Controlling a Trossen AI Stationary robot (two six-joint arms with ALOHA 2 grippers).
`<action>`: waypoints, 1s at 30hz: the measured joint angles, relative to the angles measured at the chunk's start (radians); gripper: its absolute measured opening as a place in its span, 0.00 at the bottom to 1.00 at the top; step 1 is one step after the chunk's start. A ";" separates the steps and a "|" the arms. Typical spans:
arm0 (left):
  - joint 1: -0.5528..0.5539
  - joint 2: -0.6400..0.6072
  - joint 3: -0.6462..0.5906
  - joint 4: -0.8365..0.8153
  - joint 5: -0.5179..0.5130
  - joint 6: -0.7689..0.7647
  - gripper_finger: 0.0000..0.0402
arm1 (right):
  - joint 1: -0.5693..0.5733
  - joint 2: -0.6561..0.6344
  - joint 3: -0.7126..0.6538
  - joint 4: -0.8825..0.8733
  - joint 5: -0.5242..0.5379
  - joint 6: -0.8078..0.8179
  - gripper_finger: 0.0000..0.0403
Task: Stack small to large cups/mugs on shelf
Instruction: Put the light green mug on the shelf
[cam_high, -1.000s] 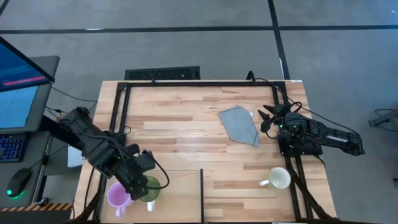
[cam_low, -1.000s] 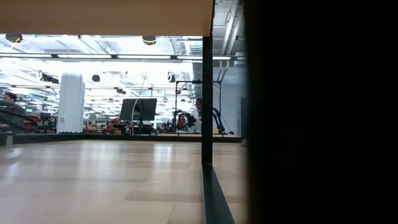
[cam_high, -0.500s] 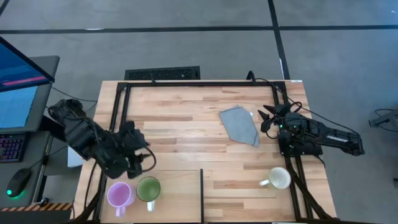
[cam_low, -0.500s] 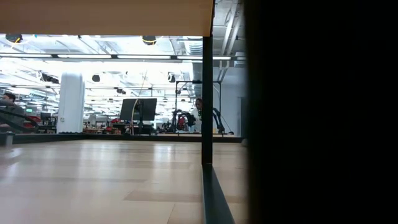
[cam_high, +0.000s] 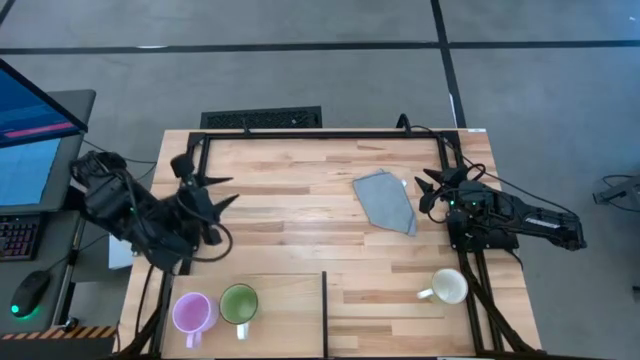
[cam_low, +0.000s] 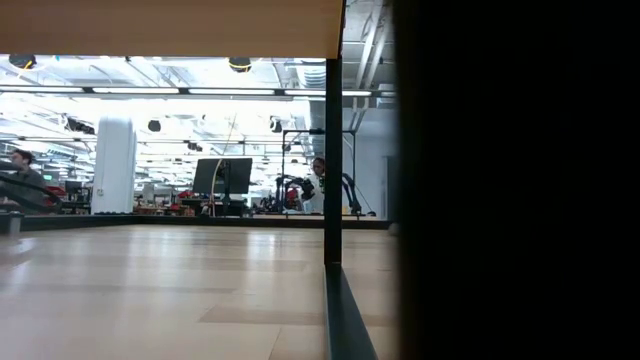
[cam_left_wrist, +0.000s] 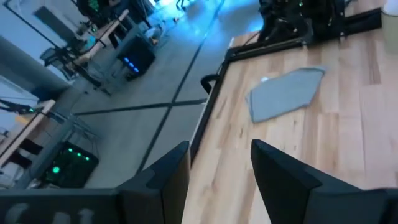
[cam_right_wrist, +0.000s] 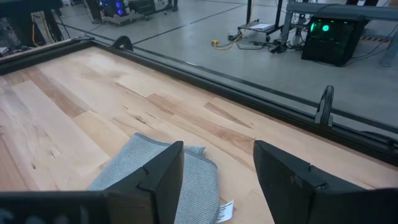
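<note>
Both arms are looking matte black and chunky, built from blocky jointed segments. The left gripper is showing two pointy dark fingers, the right gripper too, with black cables trailing and a little green light glowing on its wrist.

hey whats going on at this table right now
A two-armed robot is sorting mugs onto a pale wood shelf. The purple mug and green mug stand side by side on it; neither is held. The left gripper hangs open and empty above the table. The right gripper waits open beside a grey cloth. The white mug sits on the plank tabletop, not on the shelf.
</note>
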 joint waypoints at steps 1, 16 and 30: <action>0.000 -0.019 -0.017 0.000 -0.010 0.001 0.41 | 0.000 0.000 0.000 0.000 0.000 0.000 0.54; 0.189 -0.439 -0.575 0.251 -0.218 -0.027 0.41 | 0.000 0.000 0.000 0.002 0.004 -0.009 0.54; 0.682 -0.698 -0.989 1.164 0.283 0.750 0.41 | 0.000 0.000 0.000 0.006 0.057 -0.005 0.54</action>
